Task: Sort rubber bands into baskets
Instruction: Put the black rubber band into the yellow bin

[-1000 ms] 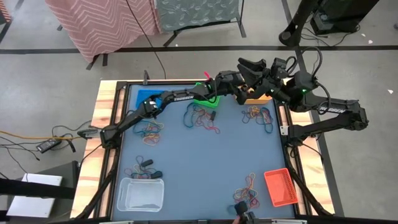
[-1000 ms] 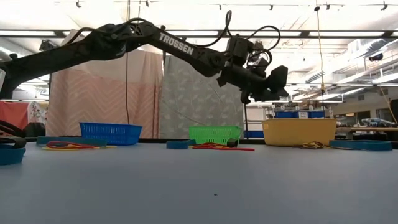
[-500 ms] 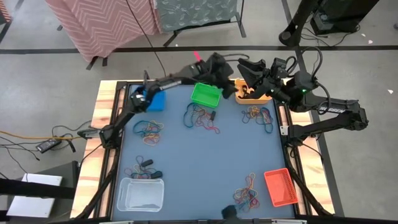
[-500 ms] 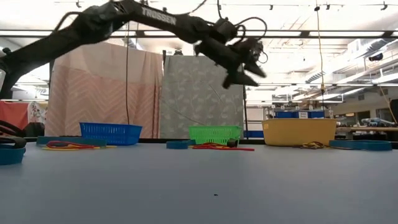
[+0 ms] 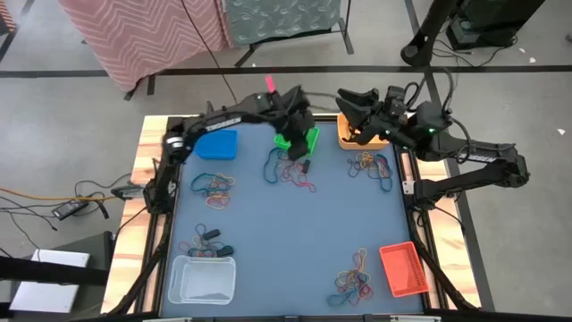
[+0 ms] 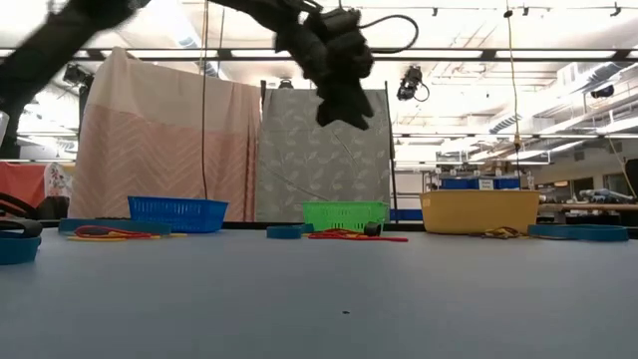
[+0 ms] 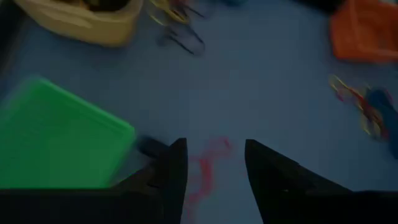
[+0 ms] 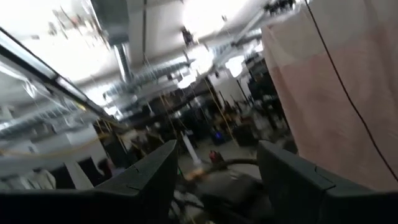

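While the left gripper [image 7: 214,180] hangs high over the green basket [image 5: 299,139], we see its jaws parted with a clear gap and nothing between them. Right gripper [image 5: 350,100] sits above the yellow-orange basket [image 5: 368,139], jaws spread wide, empty. Versus a second ago, the left arm has swung back from beside the right arm and risen. Rubber bands [image 5: 290,167] lie in loose multicolour tangles on the blue counter [image 5: 295,233]; more [image 5: 214,188] lie near the blue basket [image 5: 215,145].

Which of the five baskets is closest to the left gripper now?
The green basket: the left gripper hovers at its edge, while the other four baskets sit farther away.
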Robot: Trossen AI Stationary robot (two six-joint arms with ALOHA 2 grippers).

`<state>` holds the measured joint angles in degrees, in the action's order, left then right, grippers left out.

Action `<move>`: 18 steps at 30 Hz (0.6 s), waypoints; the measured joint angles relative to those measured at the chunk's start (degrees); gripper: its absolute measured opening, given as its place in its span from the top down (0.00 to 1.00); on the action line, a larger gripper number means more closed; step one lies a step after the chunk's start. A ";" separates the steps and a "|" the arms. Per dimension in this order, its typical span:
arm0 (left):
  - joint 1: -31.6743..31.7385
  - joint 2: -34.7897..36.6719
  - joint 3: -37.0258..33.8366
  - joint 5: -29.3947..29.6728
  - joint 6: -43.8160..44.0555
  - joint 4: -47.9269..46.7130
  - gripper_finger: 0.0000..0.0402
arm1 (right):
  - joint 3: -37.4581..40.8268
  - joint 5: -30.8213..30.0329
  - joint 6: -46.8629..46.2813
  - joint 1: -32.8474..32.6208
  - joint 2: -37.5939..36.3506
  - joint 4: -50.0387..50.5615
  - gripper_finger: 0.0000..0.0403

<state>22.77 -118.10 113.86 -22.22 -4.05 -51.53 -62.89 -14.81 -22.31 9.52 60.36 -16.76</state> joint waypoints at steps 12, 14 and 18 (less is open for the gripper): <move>-3.19 42.91 -63.15 6.51 30.03 39.47 0.60 | -0.05 -2.76 -16.94 1.70 4.69 30.62 0.43; -3.94 49.48 -68.53 10.49 34.43 44.40 0.60 | 0.02 -1.34 -22.42 2.80 8.76 35.73 0.43; -4.13 58.47 -74.77 15.69 40.28 48.82 0.60 | 0.02 3.84 -29.17 4.90 18.36 37.60 0.43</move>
<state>18.63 -59.63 39.09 -6.53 36.24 -2.71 -62.87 -10.97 -51.47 14.42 78.72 20.84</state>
